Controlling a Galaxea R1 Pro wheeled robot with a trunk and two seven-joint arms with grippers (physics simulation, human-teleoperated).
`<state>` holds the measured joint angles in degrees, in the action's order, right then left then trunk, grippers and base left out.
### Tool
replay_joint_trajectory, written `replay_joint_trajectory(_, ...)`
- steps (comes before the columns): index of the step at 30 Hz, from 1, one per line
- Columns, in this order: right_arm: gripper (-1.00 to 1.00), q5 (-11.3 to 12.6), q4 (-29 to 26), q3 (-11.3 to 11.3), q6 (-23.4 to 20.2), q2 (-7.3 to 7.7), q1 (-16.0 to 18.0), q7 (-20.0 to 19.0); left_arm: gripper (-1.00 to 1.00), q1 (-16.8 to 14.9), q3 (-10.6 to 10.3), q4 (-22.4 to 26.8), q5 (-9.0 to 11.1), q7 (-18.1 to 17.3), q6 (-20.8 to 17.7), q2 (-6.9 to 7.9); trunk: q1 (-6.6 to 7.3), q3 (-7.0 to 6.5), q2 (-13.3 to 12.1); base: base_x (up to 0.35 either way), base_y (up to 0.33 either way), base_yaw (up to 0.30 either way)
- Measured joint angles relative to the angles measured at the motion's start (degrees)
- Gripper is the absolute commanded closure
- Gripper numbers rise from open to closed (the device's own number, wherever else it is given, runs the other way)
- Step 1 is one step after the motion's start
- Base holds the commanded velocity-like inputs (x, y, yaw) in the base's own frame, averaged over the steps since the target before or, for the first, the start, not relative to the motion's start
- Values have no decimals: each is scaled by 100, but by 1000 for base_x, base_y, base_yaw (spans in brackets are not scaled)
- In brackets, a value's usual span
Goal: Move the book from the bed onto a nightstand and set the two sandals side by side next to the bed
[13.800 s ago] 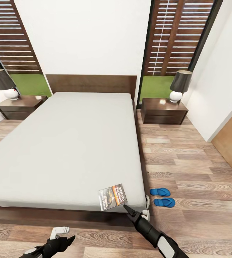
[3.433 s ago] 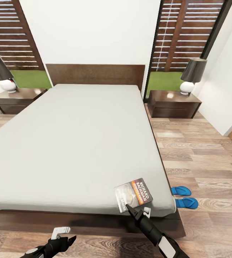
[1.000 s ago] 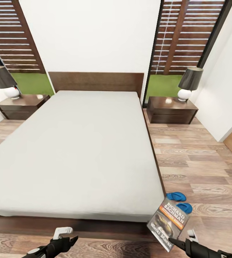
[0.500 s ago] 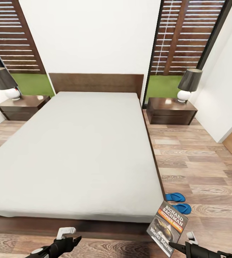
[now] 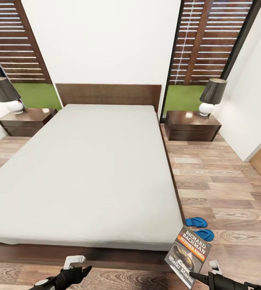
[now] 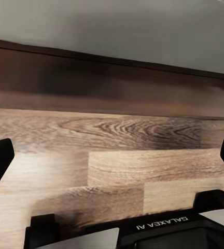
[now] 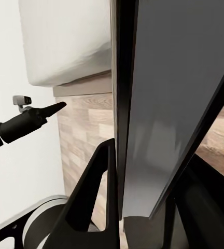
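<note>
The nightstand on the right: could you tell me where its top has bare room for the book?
The right nightstand has a lamp at its back right corner; the front and left of the top look bare. The left nightstand also has a lamp at its back left, leaving the front and right free.

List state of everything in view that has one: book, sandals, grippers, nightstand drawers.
book: off the bed, held upright over the floor by the right gripper
right gripper: shut on the book's lower edge
left gripper: open, holding nothing, low over the floor
sandals: flat on the floor, side by side beside the bed
right nightstand: drawers shut, lamp on top
left nightstand: drawers shut, lamp on top
</note>
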<state>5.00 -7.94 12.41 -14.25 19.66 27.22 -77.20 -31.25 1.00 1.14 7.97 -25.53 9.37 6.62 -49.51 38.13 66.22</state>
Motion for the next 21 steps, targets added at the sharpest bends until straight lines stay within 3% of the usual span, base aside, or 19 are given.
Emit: replay_joint_trajectory(21,100,1,0,4,6,0,-2,7,-100,0,-3,0,0,4,0,-4,461,-377,-843,0,0,0)
